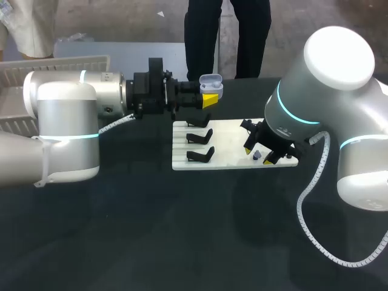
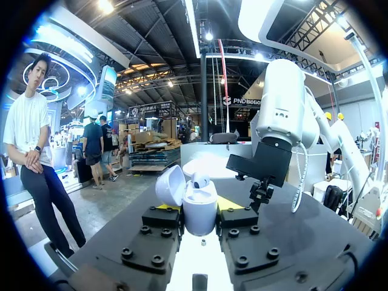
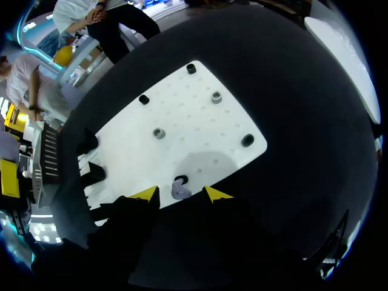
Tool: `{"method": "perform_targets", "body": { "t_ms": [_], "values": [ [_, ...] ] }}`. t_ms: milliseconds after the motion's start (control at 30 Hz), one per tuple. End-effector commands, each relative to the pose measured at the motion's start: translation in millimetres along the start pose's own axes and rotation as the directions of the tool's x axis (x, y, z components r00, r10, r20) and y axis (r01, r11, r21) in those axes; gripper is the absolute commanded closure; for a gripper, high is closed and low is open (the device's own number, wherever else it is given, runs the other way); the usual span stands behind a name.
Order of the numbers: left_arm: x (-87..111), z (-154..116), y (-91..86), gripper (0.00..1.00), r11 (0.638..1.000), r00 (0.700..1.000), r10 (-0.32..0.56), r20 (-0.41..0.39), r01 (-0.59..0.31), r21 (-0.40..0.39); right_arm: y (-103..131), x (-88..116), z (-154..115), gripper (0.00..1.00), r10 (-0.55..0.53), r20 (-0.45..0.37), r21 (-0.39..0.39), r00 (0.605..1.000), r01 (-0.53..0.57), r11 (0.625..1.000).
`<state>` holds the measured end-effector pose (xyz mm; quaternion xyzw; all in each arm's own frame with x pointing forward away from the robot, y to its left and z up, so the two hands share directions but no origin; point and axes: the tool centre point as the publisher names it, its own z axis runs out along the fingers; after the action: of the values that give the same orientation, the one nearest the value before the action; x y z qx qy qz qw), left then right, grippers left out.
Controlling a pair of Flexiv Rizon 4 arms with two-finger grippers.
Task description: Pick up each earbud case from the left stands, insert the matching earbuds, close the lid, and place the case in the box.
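The left arm [image 1: 66, 103] stretches level above the surface [image 1: 151, 230], the left gripper [image 1: 209, 97] clamped on an earbud case [image 1: 211, 80]. The right arm [image 1: 327, 79] bends down, the right gripper [image 1: 260, 155] pointing downward, its 2 fingers apart.

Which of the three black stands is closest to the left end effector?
The rearmost stand, at the board's far edge beside the left end effector; the other two sit farther forward.

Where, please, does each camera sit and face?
Head view: above and behind, looking down on the board; left arm and right arm show.
Left wrist view: along the left gripper, shut on the earbud case, toward the right arm.
Right wrist view: down past the right gripper at an earbud.
Shared: the board, head and right wrist.
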<state>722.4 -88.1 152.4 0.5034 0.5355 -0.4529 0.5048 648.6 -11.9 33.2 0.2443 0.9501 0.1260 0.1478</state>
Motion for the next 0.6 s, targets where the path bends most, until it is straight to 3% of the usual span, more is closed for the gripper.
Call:
{"method": "perform_targets", "body": {
  "t_ms": [33,600],
  "values": [
    [1.2,-0.1,-0.7,1.0,1.0,1.0,0.004,0.006,-0.004,-0.004,2.2,-0.7,4.9,0.58,-0.002,-0.009,0.003,1.0,0.002,1.0],
    [1.2,-0.1,-0.7,1.0,1.0,1.0,0.004,0.006,-0.004,-0.004,0.0,-2.8,7.0,0.72,0.004,-0.009,0.008,1.0,-0.003,1.0]
  ]
}}
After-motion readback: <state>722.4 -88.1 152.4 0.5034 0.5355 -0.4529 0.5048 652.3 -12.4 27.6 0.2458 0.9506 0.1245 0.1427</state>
